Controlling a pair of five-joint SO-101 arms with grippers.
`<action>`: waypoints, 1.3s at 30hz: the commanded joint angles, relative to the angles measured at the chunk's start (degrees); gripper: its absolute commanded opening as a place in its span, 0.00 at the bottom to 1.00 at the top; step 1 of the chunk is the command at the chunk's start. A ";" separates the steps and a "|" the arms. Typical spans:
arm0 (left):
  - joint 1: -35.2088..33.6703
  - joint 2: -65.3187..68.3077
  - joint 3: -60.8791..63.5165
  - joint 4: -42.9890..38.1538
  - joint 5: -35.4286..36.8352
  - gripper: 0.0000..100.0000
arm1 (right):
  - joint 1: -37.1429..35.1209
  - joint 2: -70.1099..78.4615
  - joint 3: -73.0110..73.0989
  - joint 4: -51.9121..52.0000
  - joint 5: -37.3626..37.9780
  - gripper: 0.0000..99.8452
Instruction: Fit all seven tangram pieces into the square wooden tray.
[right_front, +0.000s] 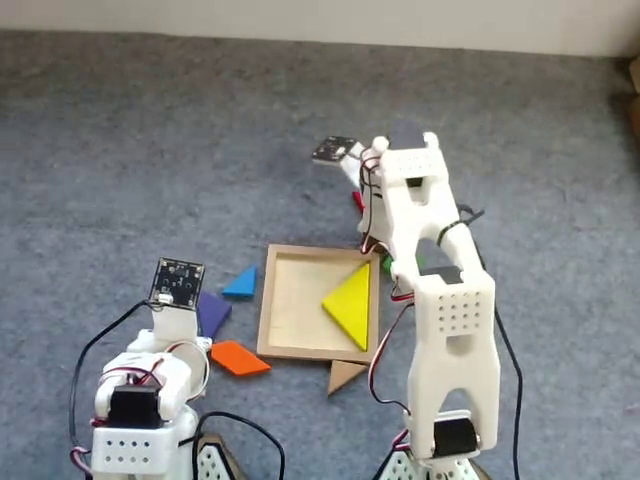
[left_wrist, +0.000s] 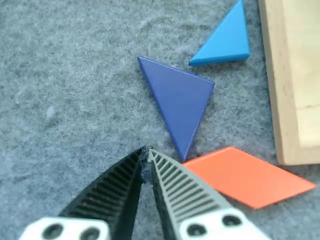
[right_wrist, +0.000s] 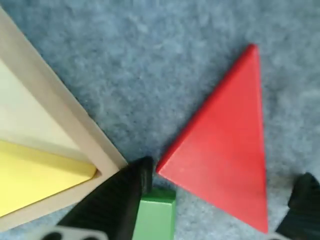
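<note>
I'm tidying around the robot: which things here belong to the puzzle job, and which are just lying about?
Job: wooden tray, yellow triangle inside it, light blue triangle, dark blue triangle, orange slanted piece, tan triangle, red triangle, green piece.
Lying about: grey carpet, arm cables.

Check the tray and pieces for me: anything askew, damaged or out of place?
Nothing looks damaged or spilled. The yellow triangle lies inside the tray; the dark blue triangle, light blue triangle, orange parallelogram, tan triangle, red triangle and green piece lie loose on the carpet around it.
</note>
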 joint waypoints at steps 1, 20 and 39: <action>0.92 -1.36 1.19 0.18 0.26 0.00 | -0.13 -0.13 -0.48 -1.27 0.18 0.39; 0.92 -1.36 1.19 0.18 0.26 0.00 | 0.31 4.53 -9.10 -0.75 0.18 0.26; 0.92 -1.36 1.19 0.18 0.26 0.00 | -3.21 4.44 -28.09 15.96 0.09 0.26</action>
